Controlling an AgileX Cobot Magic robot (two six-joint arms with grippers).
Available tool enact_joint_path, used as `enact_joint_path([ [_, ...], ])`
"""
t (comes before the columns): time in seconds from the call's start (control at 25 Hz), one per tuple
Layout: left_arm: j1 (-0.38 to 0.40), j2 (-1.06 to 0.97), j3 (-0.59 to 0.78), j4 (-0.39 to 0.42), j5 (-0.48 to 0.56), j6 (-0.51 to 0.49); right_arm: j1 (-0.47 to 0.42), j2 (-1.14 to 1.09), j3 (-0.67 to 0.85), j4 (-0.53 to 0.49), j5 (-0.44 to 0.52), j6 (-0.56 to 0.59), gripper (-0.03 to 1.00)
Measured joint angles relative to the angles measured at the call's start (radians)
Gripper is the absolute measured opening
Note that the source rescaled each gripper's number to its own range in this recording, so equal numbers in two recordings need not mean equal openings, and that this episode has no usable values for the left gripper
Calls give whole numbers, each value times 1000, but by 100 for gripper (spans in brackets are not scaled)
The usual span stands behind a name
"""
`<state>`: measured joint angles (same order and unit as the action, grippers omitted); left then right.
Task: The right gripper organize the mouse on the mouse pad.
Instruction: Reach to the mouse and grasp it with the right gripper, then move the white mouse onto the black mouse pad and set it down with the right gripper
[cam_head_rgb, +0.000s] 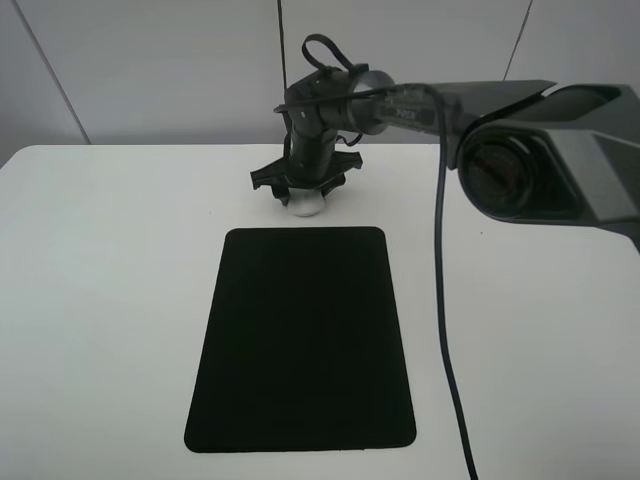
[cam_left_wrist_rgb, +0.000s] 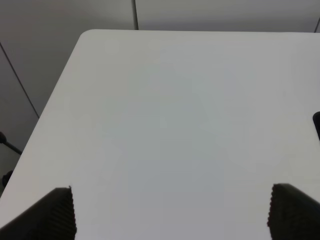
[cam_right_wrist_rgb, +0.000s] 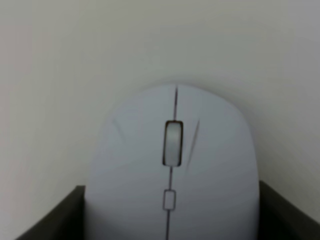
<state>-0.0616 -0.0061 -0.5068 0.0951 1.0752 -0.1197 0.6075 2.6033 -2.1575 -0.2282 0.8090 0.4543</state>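
White table (cam_head_rgb: 100, 300) carries one mouse and one pad; two grippers are present. Right gripper (cam_head_rgb: 303, 190) points down at a tilt, its arm (cam_head_rgb: 560, 150) reaching in from the right. Its fingers (cam_right_wrist_rgb: 50, 220) clamp both flanks of the mouse (cam_head_rgb: 308, 204). The mouse lies off the pad (cam_head_rgb: 300, 340), just past its far edge. Left gripper (cam_left_wrist_rgb: 170, 215) is spread wide, holding nothing, above the table.

Robotics lab or test cell, by the look. Plain white table (cam_head_rgb: 100, 300), blank white wall panels (cam_head_rgb: 150, 70) with dark seams behind it, a dark grey robot arm (cam_head_rgb: 520, 110) trailing a black cable (cam_head_rgb: 443, 330) over a black mouse pad (cam_head_rgb: 300, 340) and white mouse (cam_head_rgb: 308, 203).
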Motion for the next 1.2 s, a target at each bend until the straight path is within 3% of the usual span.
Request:
enact_joint_path([
  [0.52, 0, 0, 0, 0, 0, 0, -2, -35, 0, 0, -6, 0, 5],
  [1.0, 0, 0, 0, 0, 0, 0, -5, -162, 5, 49, 245, 0, 5],
  [1.2, 0, 0, 0, 0, 0, 0, 2, -214, 110, 75, 237, 0, 5],
])
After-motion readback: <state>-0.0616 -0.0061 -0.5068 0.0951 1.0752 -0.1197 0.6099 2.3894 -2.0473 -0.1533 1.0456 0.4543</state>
